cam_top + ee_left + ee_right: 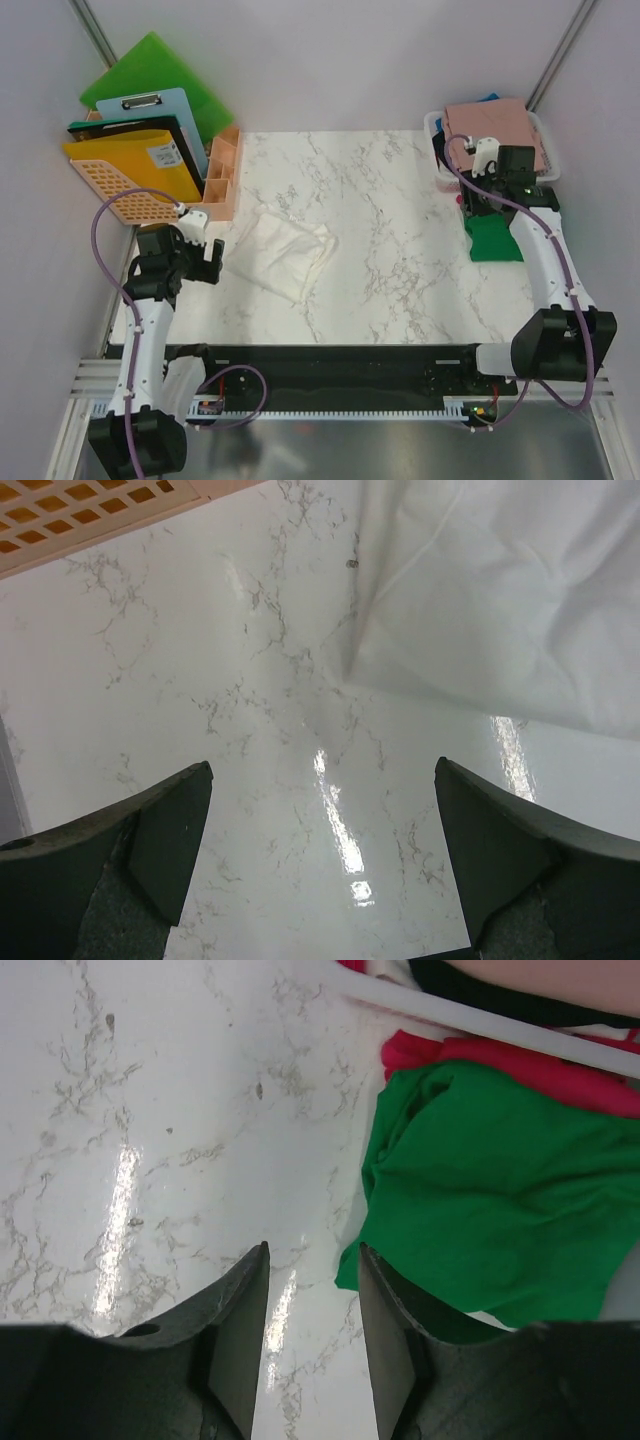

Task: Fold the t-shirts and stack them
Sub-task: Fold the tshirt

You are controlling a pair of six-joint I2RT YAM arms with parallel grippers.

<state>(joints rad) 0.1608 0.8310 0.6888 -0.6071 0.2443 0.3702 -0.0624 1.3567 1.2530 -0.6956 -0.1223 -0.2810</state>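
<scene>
Right end effector (313, 1260), narrowly parted and empty, hangs beside the green t-shirt (480, 1190), seemingly laid down to stack. The left end effector (322, 780) gapes wide by the white t-shirt (500, 600), awaiting folding.

Bright, even light falls from overhead on my glossy white marble-patterned table (400, 250); shadows beneath my arms are faint and soft-edged. Seen from my left wrist, a streak of glare runs down the tabletop, the cream-white cloth t-shirt (500, 600) nearly washes out, and my dark left fingers (150, 840) are blurred. From my right wrist, two glare streaks show; the green cloth t-shirt (480, 1210) is sharp, my right fingers (235, 1330) soft.
</scene>
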